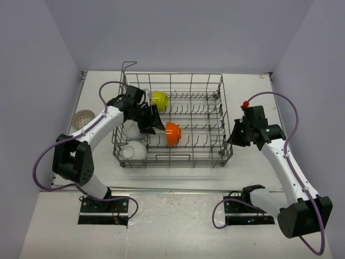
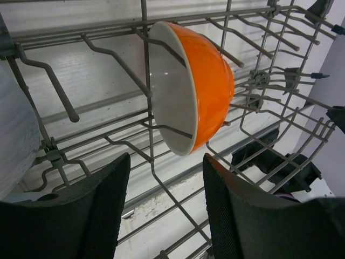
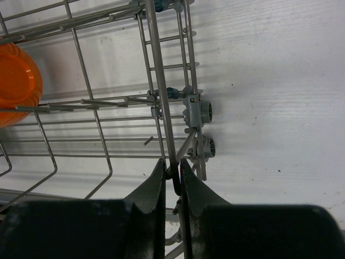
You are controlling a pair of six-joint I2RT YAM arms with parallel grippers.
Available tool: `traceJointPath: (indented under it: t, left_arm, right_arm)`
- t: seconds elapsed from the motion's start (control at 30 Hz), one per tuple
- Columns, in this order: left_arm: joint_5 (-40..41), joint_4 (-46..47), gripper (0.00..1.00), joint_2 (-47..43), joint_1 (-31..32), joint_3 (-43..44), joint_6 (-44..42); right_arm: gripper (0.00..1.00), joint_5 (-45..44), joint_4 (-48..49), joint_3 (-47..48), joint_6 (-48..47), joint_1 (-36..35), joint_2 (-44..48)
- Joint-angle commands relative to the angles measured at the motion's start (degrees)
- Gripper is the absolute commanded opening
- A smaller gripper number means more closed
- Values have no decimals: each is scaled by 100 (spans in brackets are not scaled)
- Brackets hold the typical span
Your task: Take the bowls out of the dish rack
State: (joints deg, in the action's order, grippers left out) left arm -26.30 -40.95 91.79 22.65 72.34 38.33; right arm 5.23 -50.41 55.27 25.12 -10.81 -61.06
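Jaws of the left gripper [image 2: 166,175] gape before the round, white-lined orange bowl [image 2: 209,91] standing on edge in the large grey wire dish rack [image 1: 188,160]; the right gripper [image 3: 172,171], elbow bent, pinches its right rim.

bright, even light; soft shadows beneath the dish rack [image 1: 186,157]; mild sheen on the orange bowl [image 2: 210,91]; views sharp.

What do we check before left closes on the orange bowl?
1. Left gripper open: ok.
2. Orange bowl rim in line with its gap: ok.
3. Bowl clear of tines: not ok, one crosses its mouth.
4. Right gripper shut on rack: ok.
5. Set-down spot outside rack: cannot tell.
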Motion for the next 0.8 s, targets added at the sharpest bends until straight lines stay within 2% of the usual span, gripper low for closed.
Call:
traceJointPath:
  t: [0.0,0.27,0.77]
  left_arm:
    - [-340,490,57,-258,37,-184,-36]
    - [-955,1299,54,-241,37,-396,412]
    - [-1078,1704,51,260,99,-361,571]
  right_arm:
    - [0,74,251,-104,520,9,-64]
    - [0,57,207,-69,502,9,-64]
    - [0,101,234,-51,485,9,-99]
